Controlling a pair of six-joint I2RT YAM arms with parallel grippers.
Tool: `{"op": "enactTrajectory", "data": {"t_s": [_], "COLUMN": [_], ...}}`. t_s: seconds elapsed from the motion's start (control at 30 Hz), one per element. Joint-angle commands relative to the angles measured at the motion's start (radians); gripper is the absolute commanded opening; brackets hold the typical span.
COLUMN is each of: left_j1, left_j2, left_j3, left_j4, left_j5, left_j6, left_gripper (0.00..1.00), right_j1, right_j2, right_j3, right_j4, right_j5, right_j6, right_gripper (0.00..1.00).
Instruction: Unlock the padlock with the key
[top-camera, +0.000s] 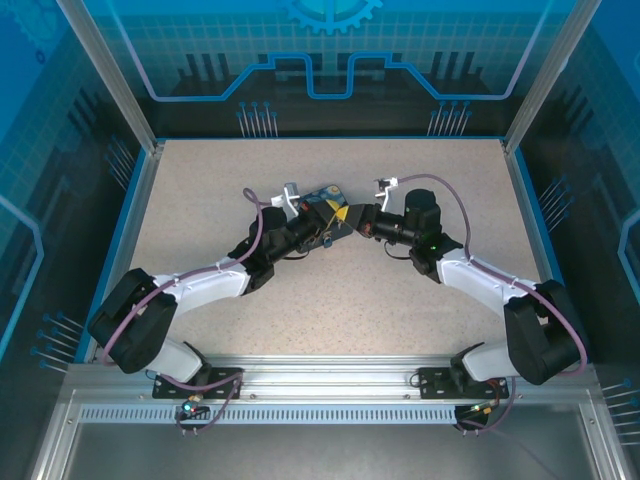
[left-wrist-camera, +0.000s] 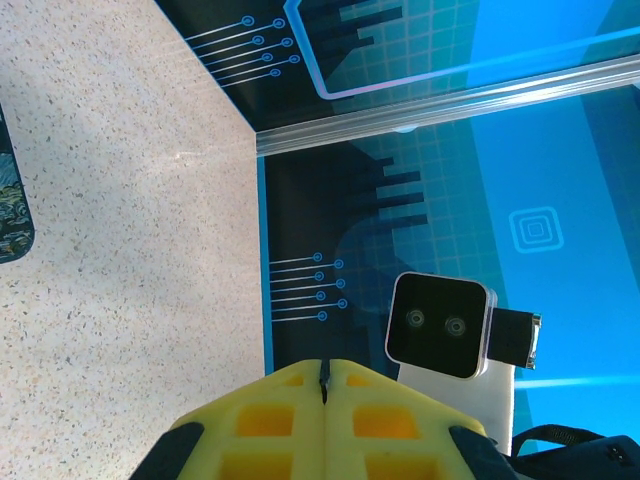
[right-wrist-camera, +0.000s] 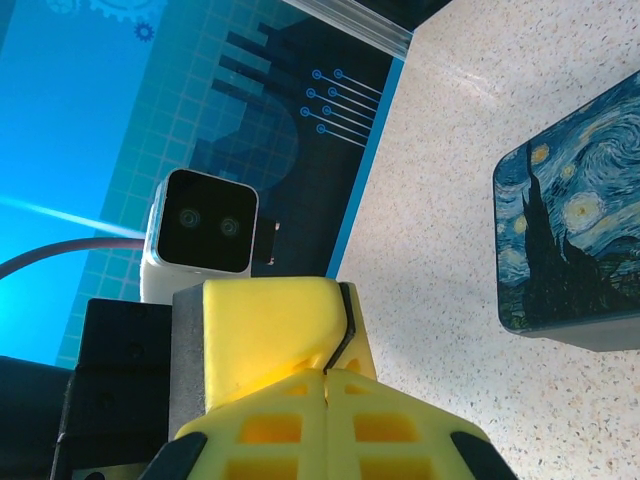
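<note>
**Both grippers clenched nose to nose at the box; lock and key position unclear**

Top external: the box (top-camera: 323, 192) with the painted lid sits just toward 12 o'clock of the table (top-camera: 200, 200) centre. The left gripper (top-camera: 322, 222) reaches in from 8 o'clock, the right gripper (top-camera: 350, 215) from 4 o'clock. Their tips meet at the box's 3 o'clock edge, with a yellow pad showing between them. Jaw state isn't readable from up here. Can't tell where the padlock or key sit; the tips cover that spot.

Left wrist: the yellow fingers (left-wrist-camera: 270, 420) are pressed flat together at 6 o'clock, with only a hairline seam between them, so the jaws are clenched. Can't tell if anything thin is pinched inside. A box corner (left-wrist-camera: 12, 215) is at 9 o'clock, apart from the fingers. The other arm's wrist camera (left-wrist-camera: 440, 325) is at 4 o'clock, close by.

Right wrist: the yellow fingers (right-wrist-camera: 400, 430) are closed together at 6 o'clock, seam tight. A further yellow block (right-wrist-camera: 265, 325) sits right on top of them, touching; whose it is, I can't tell. The box is at 3 o'clock, lying flat on the table, near the fingers but not touching. The left arm's camera (right-wrist-camera: 205, 225) is at 10 o'clock.
</note>
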Motion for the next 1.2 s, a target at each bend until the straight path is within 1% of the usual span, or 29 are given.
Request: {"op": "enactTrajectory", "data": {"t_s": [0.0, 0.07, 0.17, 0.23, 0.3, 0.37, 0.4, 0.47, 0.57, 0.67, 0.77, 0.87, 0.97, 1.17], "left_j1": [-0.008, -0.009, -0.004, 0.002, 0.013, 0.028, 0.036, 0.056, 0.086, 0.101, 0.103, 0.102, 0.101, 0.097], "left_j2": [0.012, 0.009, -0.010, -0.033, -0.058, -0.087, -0.099, -0.118, -0.132, -0.135, -0.122, -0.099, -0.085, -0.062], "left_j3": [0.041, 0.054, 0.078, 0.095, 0.118, 0.147, 0.161, 0.196, 0.227, 0.254, 0.282, 0.291, 0.295, 0.294], "left_j4": [-0.034, -0.069, -0.161, -0.245, -0.354, -0.492, -0.549, -0.686, -0.790, -0.865, -0.916, -0.919, -0.928, -0.909], "left_j5": [-0.010, -0.004, 0.006, 0.017, 0.032, 0.053, 0.066, 0.088, 0.141, 0.182, 0.225, 0.271, 0.281, 0.280], "left_j6": [0.024, 0.029, 0.035, 0.036, 0.037, 0.044, 0.049, 0.054, 0.045, 0.022, -0.004, -0.044, -0.064, -0.096], "left_gripper": [0.00, 0.02, 0.44, 0.62, 0.69, 0.72, 0.72, 0.76, 0.78, 0.78, 0.79, 0.79, 0.79, 0.77], "right_j1": [0.019, 0.019, 0.017, 0.017, 0.023, 0.038, 0.044, 0.070, 0.129, 0.179, 0.222, 0.261, 0.296, 0.346], "right_j2": [-0.019, -0.029, -0.056, -0.079, -0.099, -0.119, -0.127, -0.140, -0.151, -0.151, -0.146, -0.137, -0.130, -0.105], "right_j3": [0.000, 0.003, 0.027, 0.052, 0.084, 0.110, 0.112, 0.126, 0.150, 0.148, 0.143, 0.145, 0.148, 0.175], "right_j4": [0.006, -0.031, -0.147, -0.246, -0.366, -0.480, -0.509, -0.581, -0.633, -0.638, -0.611, -0.583, -0.556, -0.544], "right_j5": [-0.041, -0.032, 0.002, 0.038, 0.083, 0.164, 0.190, 0.279, 0.427, 0.542, 0.617, 0.670, 0.701, 0.726], "right_j6": [-0.028, -0.057, -0.145, -0.231, -0.334, -0.441, -0.482, -0.570, -0.683, -0.757, -0.816, -0.871, -0.923, -0.994], "right_gripper": [0.00, 0.00, 0.00, 0.00, 0.00, 0.00, 0.00, 0.00, 0.00, 0.00, 0.00, 0.00, 0.00, 0.00]}}
